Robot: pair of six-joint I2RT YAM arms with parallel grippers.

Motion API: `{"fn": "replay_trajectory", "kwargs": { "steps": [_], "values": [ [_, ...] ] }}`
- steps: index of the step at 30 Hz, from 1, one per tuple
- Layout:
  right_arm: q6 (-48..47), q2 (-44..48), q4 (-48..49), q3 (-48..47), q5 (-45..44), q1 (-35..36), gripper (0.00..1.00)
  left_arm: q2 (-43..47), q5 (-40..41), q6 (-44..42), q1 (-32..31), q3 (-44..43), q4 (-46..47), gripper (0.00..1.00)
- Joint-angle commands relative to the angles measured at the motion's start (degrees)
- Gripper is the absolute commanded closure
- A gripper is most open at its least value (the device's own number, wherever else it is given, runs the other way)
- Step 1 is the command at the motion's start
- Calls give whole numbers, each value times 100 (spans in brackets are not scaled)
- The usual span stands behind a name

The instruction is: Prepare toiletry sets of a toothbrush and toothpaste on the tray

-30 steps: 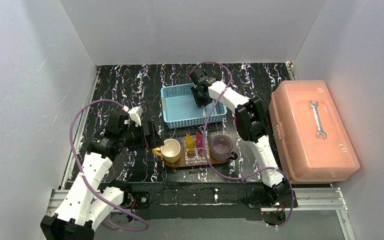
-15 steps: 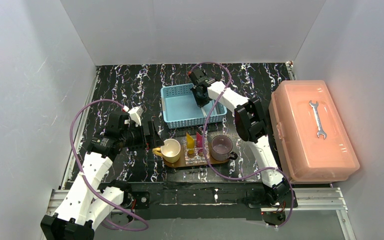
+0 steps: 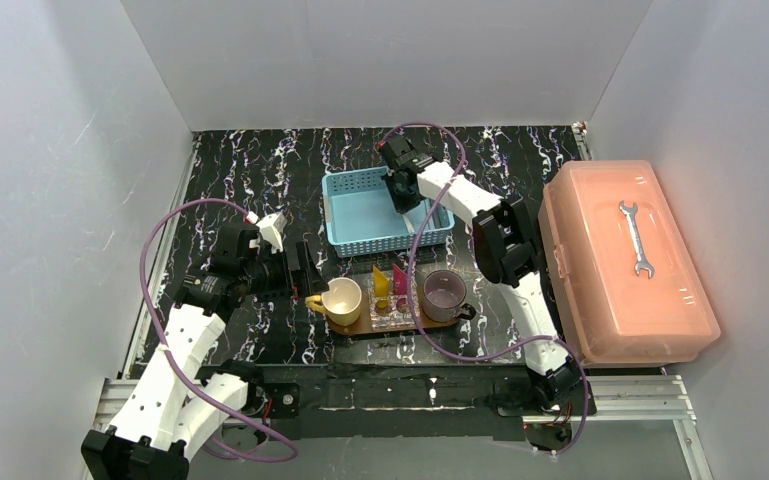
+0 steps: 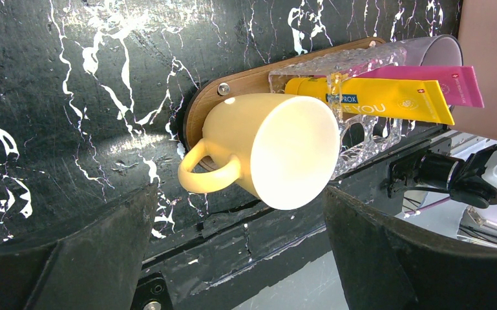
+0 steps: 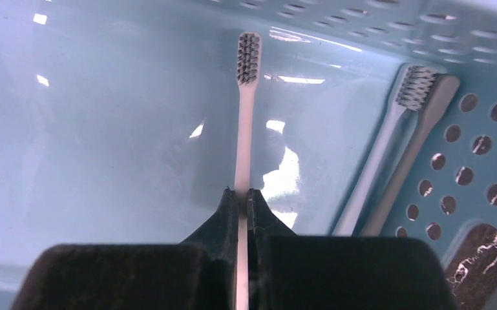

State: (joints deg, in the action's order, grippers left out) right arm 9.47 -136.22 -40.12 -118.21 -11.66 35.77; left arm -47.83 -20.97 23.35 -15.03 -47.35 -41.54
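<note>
My right gripper [image 5: 241, 194] is down inside the light-blue basket [image 3: 360, 215], shut on the thin handle of a pale toothbrush [image 5: 244, 129] whose bristles point away from me. Two more toothbrushes lie against the basket's perforated wall. The brown tray [image 3: 412, 325] carries a yellow cup [image 3: 343, 300], a purple cup [image 3: 444, 293] and a clear holder [image 4: 362, 61]. In that holder stand the yellow toothpaste [image 4: 375, 97] and the pink toothpaste [image 4: 446, 81]. My left gripper [image 4: 239, 258] hangs open just left of the yellow cup, holding nothing.
A big salmon-pink box [image 3: 625, 265] with a wrench [image 3: 637, 238] on its lid fills the right side. The basket stands just behind the tray. White walls close in the black marbled table on three sides.
The right gripper's jaws have closed onto the toothbrush handle in the basket. Neither arm has visibly shifted.
</note>
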Motion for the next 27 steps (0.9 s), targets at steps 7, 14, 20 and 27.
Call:
{"fn": "replay_trajectory", "kwargs": {
  "steps": [7, 14, 20, 27],
  "values": [
    [3, 1002, 347, 72, 143, 68, 99, 78, -3, -58, 2, 10, 5, 2],
    [42, 1543, 801, 377, 212, 103, 99, 97, -12, -55, 0, 7, 5, 2],
    [97, 2119, 1020, 517, 238, 162, 99, 142, -12, -56, 4, 7, 8, 2],
    [78, 2831, 1287, 837, 517, 219, 99, 134, -36, -63, 0, -34, 5, 2]
  ]
}}
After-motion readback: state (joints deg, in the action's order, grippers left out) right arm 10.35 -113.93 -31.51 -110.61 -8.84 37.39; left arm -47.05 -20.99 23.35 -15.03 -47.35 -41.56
